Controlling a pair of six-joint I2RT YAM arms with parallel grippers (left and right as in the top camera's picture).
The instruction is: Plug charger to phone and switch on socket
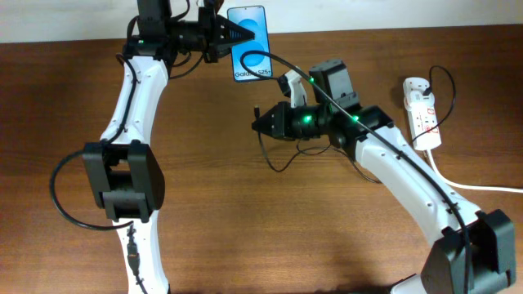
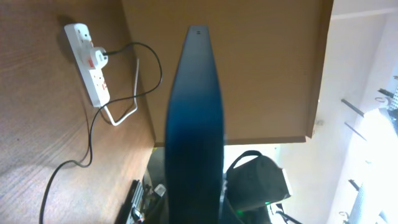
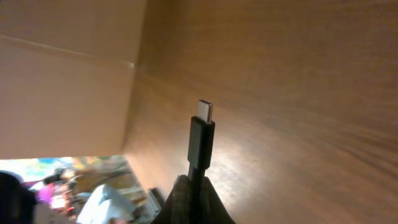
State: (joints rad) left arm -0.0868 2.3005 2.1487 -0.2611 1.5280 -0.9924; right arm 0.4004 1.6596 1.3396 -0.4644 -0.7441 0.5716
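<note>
My left gripper is shut on the phone, a slim blue-screened phone with "Galaxy S25+" text, held off the table at the far edge. In the left wrist view the phone shows edge-on, its port end pointing away. My right gripper is shut on the charger, a thin black cable; its plug tip sticks out past the fingers. The tip is below and apart from the phone. The socket, a white power strip with red switches, lies at the right; it also shows in the left wrist view.
The socket's thick white cord runs off to the right edge. Loose black cable loops on the wooden table under the right arm. A white wall runs along the table's far edge.
</note>
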